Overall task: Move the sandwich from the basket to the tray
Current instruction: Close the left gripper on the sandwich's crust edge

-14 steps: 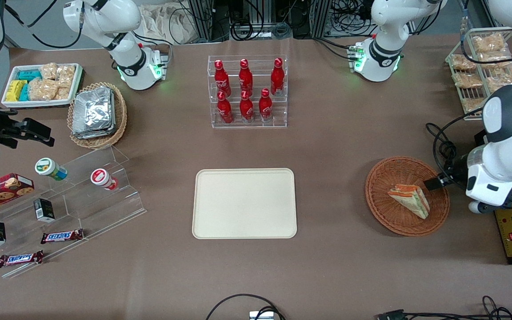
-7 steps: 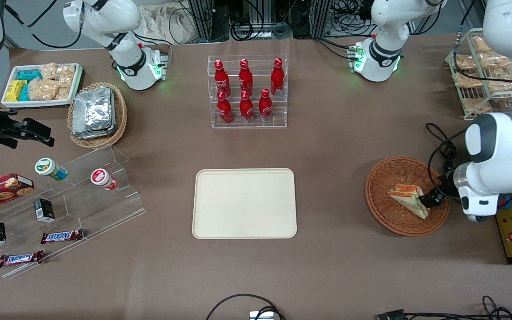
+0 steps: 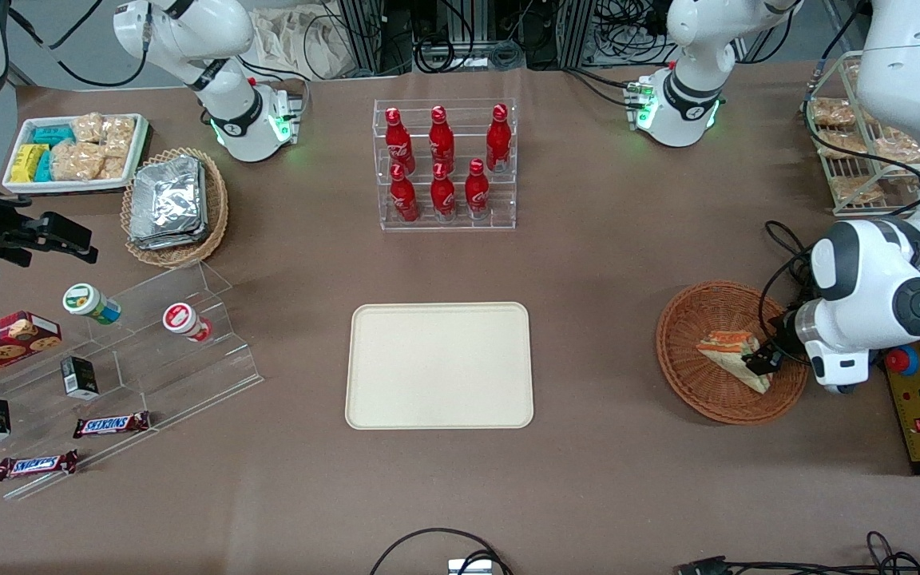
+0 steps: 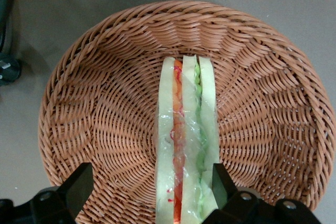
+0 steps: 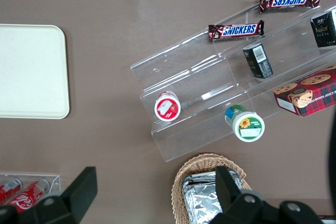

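Early in the task, by the look of it: nothing lifted, nothing delivered.

About level with the tray, toward the working arm's end of the table, round woven basket (image 3: 715, 395) with the sandwich (image 3: 727, 355) lying inside on its side, wrapped, filling layers of orange and green showing along the edge. Gripper (image 3: 762, 357) down over the wedge's wider end, fingers (image 4: 81, 183) spread wide, one on each side of the bread, not closed on it; one finger close beside the sandwich, the other well off it over the wicker. No grasp made, as far as can be judged.

Mid-table, cream tray (image 3: 439, 365), bare, well apart from the basket.

Farther off, clear rack of red bottles (image 3: 444, 164).

Left to do: close on the sandwich, lift, carry across, set down on the tray.
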Available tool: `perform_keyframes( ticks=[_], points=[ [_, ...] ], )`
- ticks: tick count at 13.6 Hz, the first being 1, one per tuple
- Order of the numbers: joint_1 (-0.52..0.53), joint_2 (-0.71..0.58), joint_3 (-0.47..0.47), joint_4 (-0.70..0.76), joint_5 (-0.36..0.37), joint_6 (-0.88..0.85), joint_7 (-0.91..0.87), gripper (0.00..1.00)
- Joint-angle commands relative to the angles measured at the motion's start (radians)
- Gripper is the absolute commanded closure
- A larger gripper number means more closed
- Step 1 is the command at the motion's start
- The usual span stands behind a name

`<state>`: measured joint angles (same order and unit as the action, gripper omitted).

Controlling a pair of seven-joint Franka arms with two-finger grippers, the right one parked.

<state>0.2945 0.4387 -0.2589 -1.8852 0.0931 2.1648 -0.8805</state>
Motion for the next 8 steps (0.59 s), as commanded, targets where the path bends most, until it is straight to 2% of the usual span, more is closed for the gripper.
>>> perform_keyframes(
  ticks=[1,8],
  points=[
    [0.003,0.008,-0.005,-0.018,0.002,0.021,-0.049,0.00],
    [-0.011,0.040,-0.011,0.066,0.004,0.013,-0.087,0.00]
  ],
)
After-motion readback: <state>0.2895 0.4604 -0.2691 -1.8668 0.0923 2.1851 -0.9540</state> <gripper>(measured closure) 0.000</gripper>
